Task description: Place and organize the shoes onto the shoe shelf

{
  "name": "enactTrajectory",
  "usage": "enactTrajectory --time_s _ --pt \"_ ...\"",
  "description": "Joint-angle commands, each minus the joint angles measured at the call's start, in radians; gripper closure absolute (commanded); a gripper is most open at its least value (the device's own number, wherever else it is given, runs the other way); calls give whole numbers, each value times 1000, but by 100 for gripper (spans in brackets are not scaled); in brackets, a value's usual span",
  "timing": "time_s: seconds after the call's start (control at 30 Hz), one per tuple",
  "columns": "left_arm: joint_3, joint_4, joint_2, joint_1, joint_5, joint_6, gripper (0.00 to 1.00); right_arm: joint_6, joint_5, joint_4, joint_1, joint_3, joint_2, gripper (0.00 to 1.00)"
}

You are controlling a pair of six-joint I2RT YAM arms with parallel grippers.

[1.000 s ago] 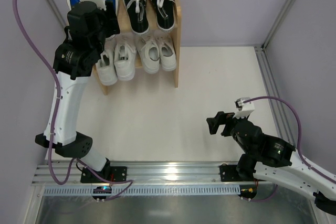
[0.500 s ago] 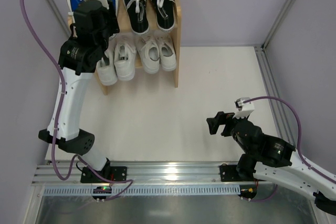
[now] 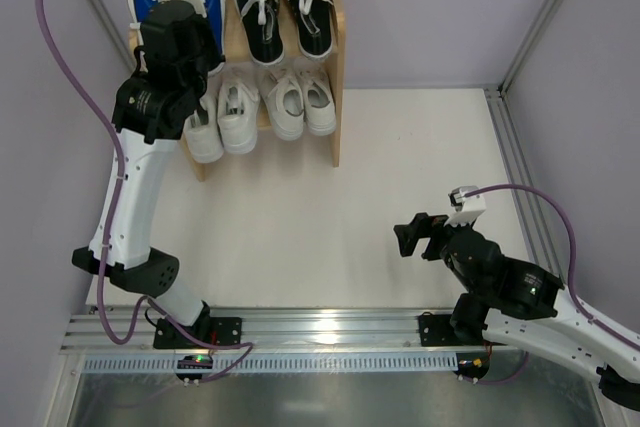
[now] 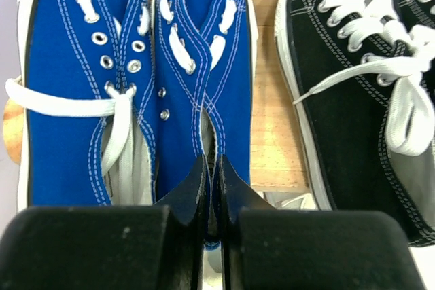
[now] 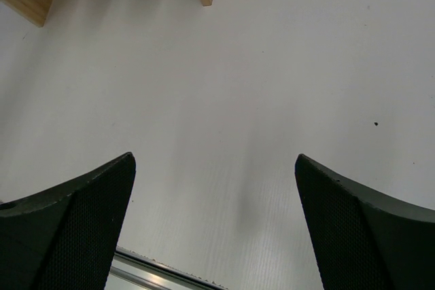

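Fingers of the left gripper [image 4: 212,181] press together on the heel rim of a blue sneaker [image 4: 204,66], with a sliver of blue canvas showing between them. The shoe lies on the top tier of the shoe shelf [image 4: 272,134], toe pointing away from the arm and its side touching the blue mate [image 4: 68,100] to its left. A white lace trails loose across the mate's tongue. A black pair [image 4: 353,100] with white laces takes the right half of the same tier, and a strip of bare wood separates blue from black. Any branding on the shoes cannot be made out.

From overhead, a white pair [image 3: 220,117] and a second white pair [image 3: 300,102] sit side by side on the lower tier, heels toward the arms. The right gripper [image 5: 214,161] hangs with its fingers spread wide above the white table [image 5: 272,66], well apart from the shelf.
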Motion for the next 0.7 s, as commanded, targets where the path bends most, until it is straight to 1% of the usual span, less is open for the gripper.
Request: enactTrajectory --time_s 0.0,0.17,0.23,0.3,0.33,0.37,0.5,0.67 --pt "-7 67 -9 -1 79 -36 100 -14 7 13 -2 1 -13 0" --pt "14 90 20 -3 122 -57 100 -13 7 9 -4 0 -16 0" --pt "-4 112 18 -1 146 -70 100 -13 9 7 -4 0 -17 0" --pt "-52 180 5 -3 172 -93 100 -14 14 0 -2 -2 -27 0" --pt "-67 181 0 -3 180 -102 100 -13 14 -3 -2 -2 -27 0" --pt "-84 216 -5 -1 188 -111 100 -14 17 -3 -2 -2 -30 0" --pt "-108 257 -8 -1 200 -157 100 -16 21 -11 -2 -2 -39 0" --pt "-119 283 -17 -1 191 -174 100 -16 26 -13 -2 -5 -44 0"
